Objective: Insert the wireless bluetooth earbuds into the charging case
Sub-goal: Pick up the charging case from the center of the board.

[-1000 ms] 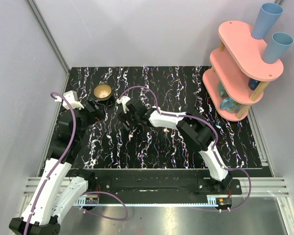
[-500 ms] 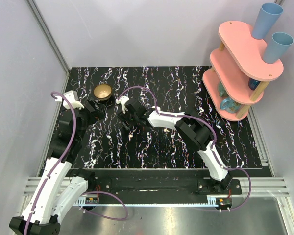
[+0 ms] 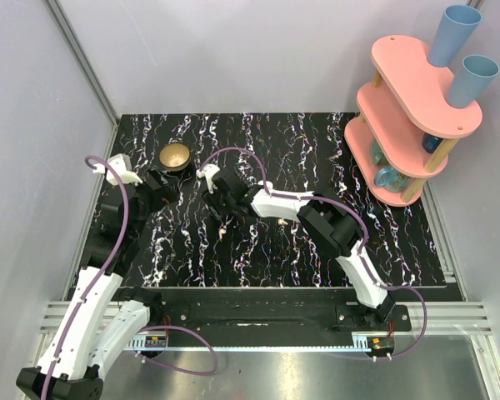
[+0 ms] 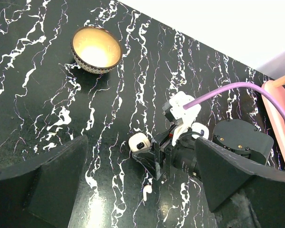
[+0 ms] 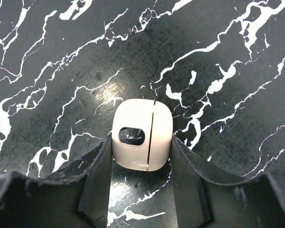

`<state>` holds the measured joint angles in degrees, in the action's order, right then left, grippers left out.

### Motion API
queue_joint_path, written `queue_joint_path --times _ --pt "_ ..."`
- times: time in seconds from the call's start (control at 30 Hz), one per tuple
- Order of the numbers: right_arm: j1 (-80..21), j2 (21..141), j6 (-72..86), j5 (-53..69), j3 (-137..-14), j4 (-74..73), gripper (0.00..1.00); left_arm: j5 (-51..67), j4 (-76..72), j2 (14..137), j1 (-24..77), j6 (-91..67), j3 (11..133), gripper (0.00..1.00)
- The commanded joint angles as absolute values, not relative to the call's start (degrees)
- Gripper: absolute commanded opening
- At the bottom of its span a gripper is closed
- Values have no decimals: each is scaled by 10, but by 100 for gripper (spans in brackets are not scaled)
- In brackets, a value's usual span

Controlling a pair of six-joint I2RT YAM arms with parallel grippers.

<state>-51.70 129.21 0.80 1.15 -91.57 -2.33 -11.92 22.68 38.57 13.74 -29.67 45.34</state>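
My right jaws are closed narrow on the case (image 5: 142, 134), centre of frame, bracing it so it won't skid on the table (image 5: 42, 52). An earbud (image 4: 147, 191) lies lower centre, just beside it (the other I can't spot); my left jaws gape wide, free to fetch it

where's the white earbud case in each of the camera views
Top external: not clearly visible; tucked under the right pincer, left of centre.
Left wrist: lower centre, the case clamped at that pincer's tip, down-right of the bowl.
Right wrist: dead centre, between the two black fingers.
Shared landmark: the right pincer gripping it; the bowl also shows in the top and left wrist views.
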Motion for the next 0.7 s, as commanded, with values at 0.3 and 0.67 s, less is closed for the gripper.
queue_joint_path --times 0.3,0.67 --pt "-524 1136 -28 -13 -815 44 0 -105 216 403 132 -307 469 99" --pt "-524 854 -205 93 -581 192 0 -4 188 446 128 -287 481 99"
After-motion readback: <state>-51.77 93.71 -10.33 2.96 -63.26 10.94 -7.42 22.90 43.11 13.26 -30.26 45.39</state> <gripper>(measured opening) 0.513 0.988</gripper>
